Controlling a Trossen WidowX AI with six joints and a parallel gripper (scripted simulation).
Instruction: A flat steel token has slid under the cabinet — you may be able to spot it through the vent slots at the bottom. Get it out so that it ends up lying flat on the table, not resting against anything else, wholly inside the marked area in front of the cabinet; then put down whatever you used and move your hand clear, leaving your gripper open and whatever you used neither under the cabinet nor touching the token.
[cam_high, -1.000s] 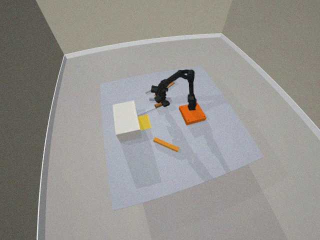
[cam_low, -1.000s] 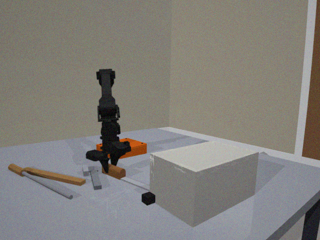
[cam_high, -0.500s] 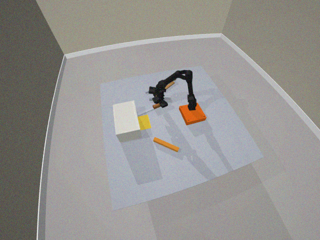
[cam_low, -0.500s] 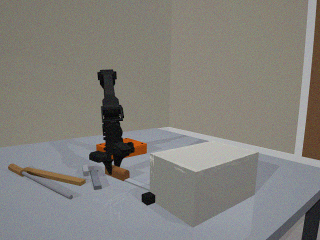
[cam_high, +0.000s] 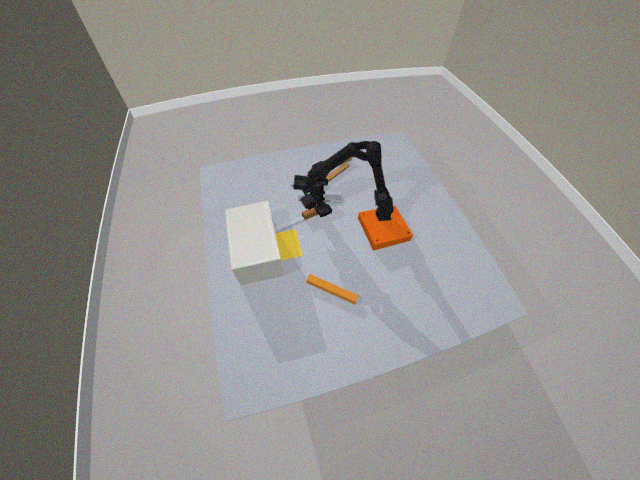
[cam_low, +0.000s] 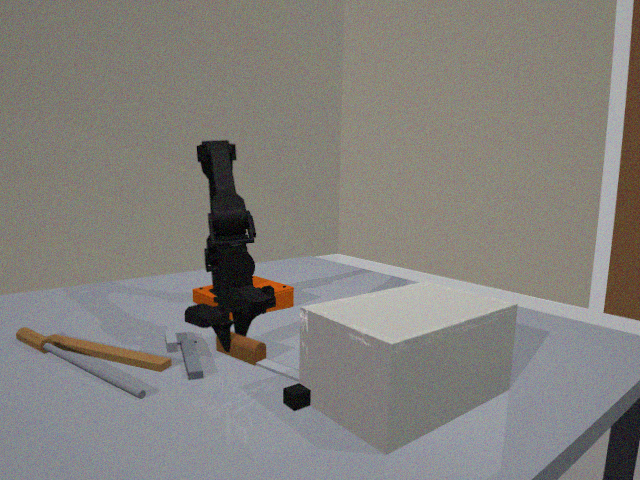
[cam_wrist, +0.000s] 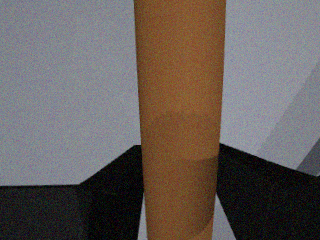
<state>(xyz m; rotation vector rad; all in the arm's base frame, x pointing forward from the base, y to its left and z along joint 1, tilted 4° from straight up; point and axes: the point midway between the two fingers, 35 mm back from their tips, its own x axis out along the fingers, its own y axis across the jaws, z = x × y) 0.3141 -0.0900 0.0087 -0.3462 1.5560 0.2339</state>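
Note:
The white cabinet (cam_high: 250, 232) (cam_low: 356, 366) stands on the table (cam_high: 289, 310). The yellow marked area (cam_high: 290, 243) lies against its front. The steel token and the vent slots do not show in any view. My gripper (cam_low: 233, 342) (cam_wrist: 175, 152) is shut on the brown handle (cam_high: 308, 213) (cam_low: 251, 350) (cam_wrist: 180, 75) of a tool, with one finger on each side. The tool's thin grey shaft (cam_high: 291, 224) (cam_low: 278, 369) runs from the handle to the cabinet's front edge, beside the marked area. Its far end is hidden by the cabinet.
A black cube (cam_low: 296, 396) is near the cabinet's corner. Grey metal pieces (cam_low: 191, 361), a grey rod (cam_low: 98, 370) with a wooden handle and a wooden bar (cam_low: 113, 352) lie to one side. An orange bar (cam_high: 332, 289) lies on the other side. The arm stands on an orange base (cam_high: 379, 238) (cam_low: 281, 298).

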